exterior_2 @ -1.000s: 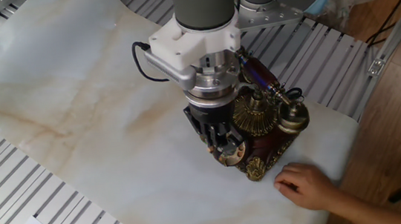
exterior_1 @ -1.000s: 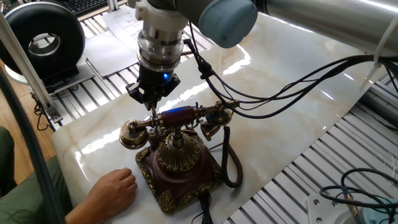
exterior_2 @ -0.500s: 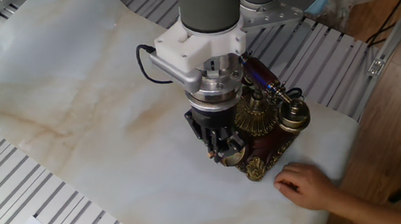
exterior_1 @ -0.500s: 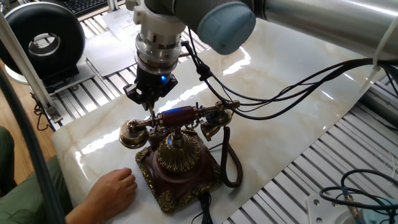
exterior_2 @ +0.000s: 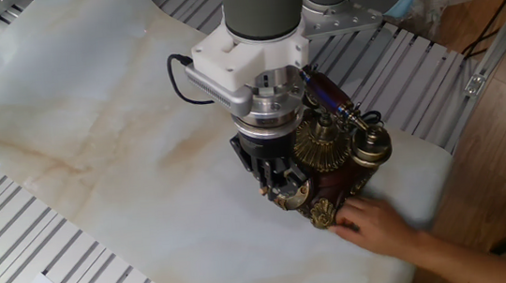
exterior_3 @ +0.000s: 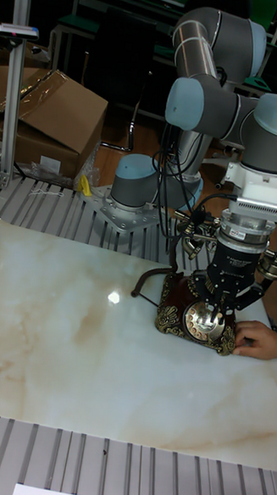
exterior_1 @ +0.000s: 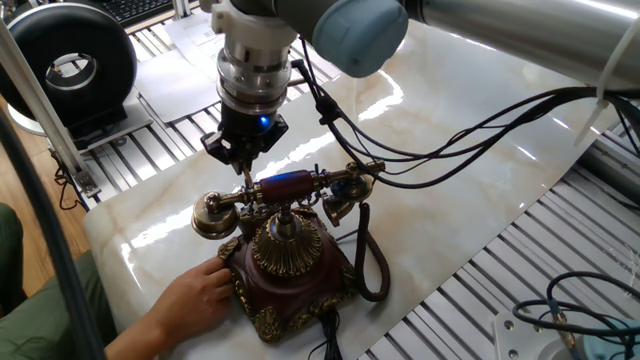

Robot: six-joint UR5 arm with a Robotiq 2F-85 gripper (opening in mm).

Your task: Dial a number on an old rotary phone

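The old rotary phone (exterior_1: 292,288) stands near the marble sheet's edge, with a maroon base, brass trim and a brass dome (exterior_1: 285,250). Its handset (exterior_1: 285,186) lies across the cradle. My gripper (exterior_1: 246,172) hangs just behind the handset, pointing down, its fingers drawn together to a point. In the tall fixed view the gripper (exterior_3: 212,309) sits right over the round dial (exterior_3: 204,321) on the phone's front face. In the other fixed view the gripper (exterior_2: 280,188) covers the dial side of the phone (exterior_2: 338,184). A dark cord (exterior_1: 372,262) loops off the base.
A person's hand (exterior_1: 203,293) rests against the phone's base corner, also visible as the hand (exterior_2: 375,228) and hand (exterior_3: 257,339). My cables (exterior_1: 450,140) trail over the marble sheet (exterior_1: 470,200). A black round device (exterior_1: 65,65) and papers (exterior_1: 185,80) lie beyond the sheet.
The person's hand has slid forward and now touches the phone's base. My gripper has shifted only slightly above the dial.
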